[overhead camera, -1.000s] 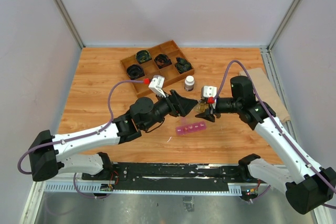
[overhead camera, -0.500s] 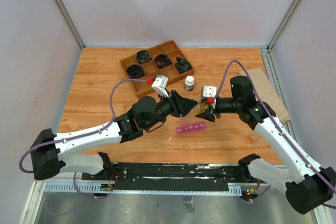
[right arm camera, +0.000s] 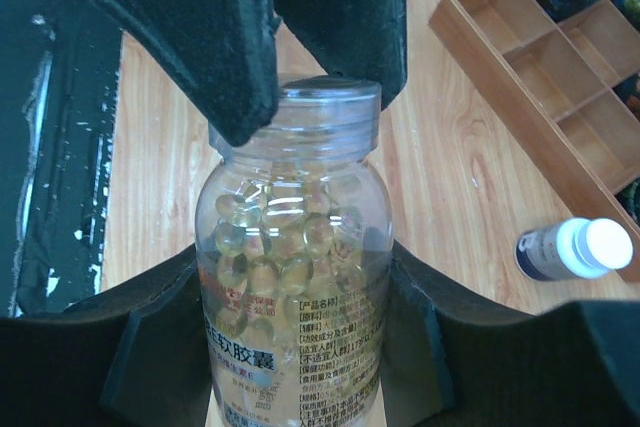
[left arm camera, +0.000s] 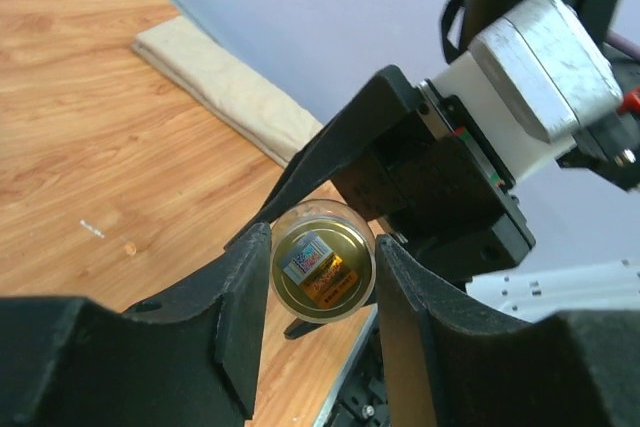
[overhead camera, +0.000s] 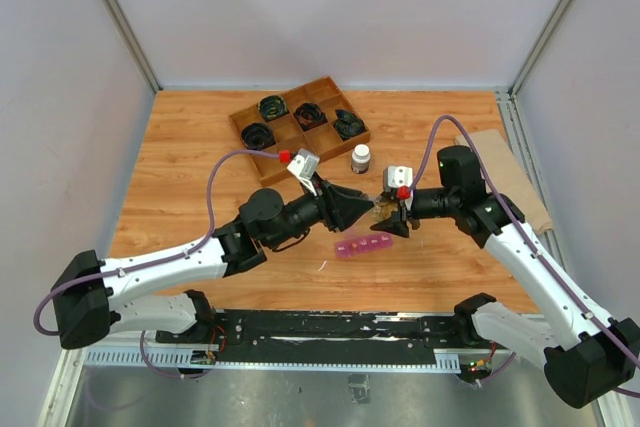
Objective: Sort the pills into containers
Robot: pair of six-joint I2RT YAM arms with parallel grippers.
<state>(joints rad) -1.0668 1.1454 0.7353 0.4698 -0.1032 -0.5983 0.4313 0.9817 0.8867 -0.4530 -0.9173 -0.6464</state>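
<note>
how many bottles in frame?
2. A clear bottle held in the right end effector, the left end effector at its cap; a white-capped bottle standing beside the wooden tray. None seems hidden.

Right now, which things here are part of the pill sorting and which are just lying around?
Job: jar of pills, held by the right gripper, left gripper on its top; pink compartment strip.
Lying about: wooden tray, black coils in it, white-capped bottle, folded cloth.
</note>
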